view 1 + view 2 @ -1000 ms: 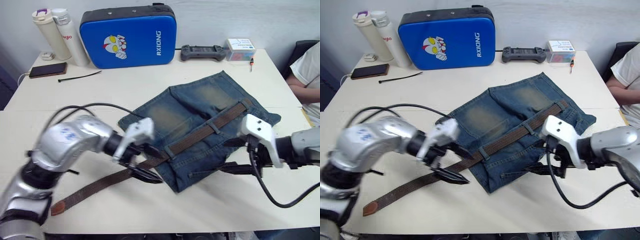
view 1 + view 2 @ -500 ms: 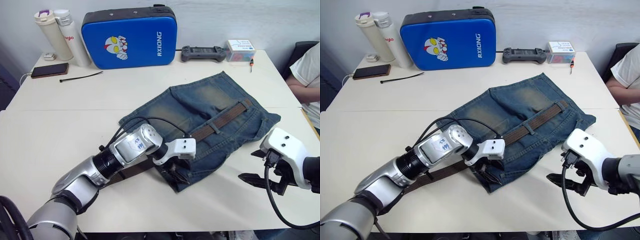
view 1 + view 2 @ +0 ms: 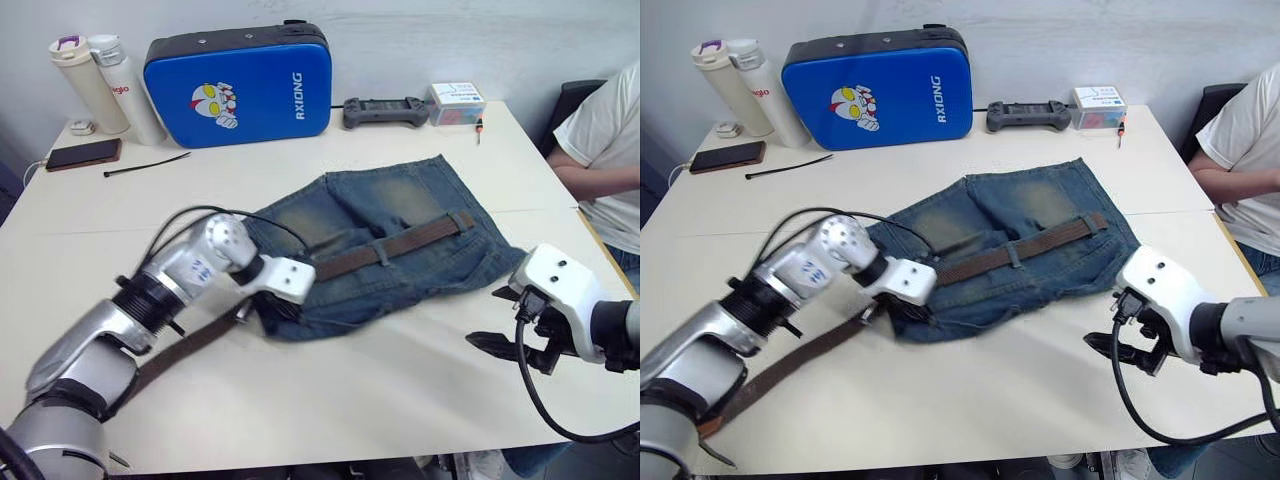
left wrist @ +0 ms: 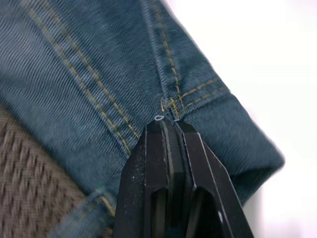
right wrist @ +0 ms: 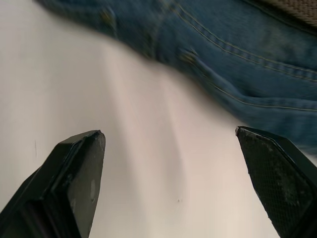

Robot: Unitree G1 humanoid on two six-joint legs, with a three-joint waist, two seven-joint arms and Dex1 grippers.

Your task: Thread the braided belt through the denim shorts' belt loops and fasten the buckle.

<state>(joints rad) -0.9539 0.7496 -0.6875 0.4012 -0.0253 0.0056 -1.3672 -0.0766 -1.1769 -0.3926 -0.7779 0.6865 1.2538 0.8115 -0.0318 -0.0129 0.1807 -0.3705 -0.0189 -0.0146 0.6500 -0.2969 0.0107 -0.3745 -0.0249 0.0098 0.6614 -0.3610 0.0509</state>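
The denim shorts (image 3: 400, 225) lie flat in the middle of the table. The braided belt (image 3: 400, 243) runs along their waistband under a belt loop (image 3: 383, 252), then trails off toward the near left (image 3: 175, 352) to a tan end (image 3: 706, 425). The buckle is hidden. My left gripper (image 4: 168, 126) is shut, its tips pressed against a stitched seam at the shorts' near corner (image 3: 285, 320); I cannot tell whether cloth is pinched. My right gripper (image 5: 168, 133) hangs open over bare table, just off the shorts' right edge (image 3: 510, 265).
Along the back stand a blue case (image 3: 240, 75), two bottles (image 3: 100, 75), a phone (image 3: 83, 153), a black cable tie (image 3: 145, 165), a controller (image 3: 385, 110) and a small box (image 3: 455, 100). A person (image 3: 605, 150) sits at the right.
My left gripper has gone from open to shut and is dragging the shorts' near corner. The right gripper drew back off the shorts and stays open. The camera has shifted.
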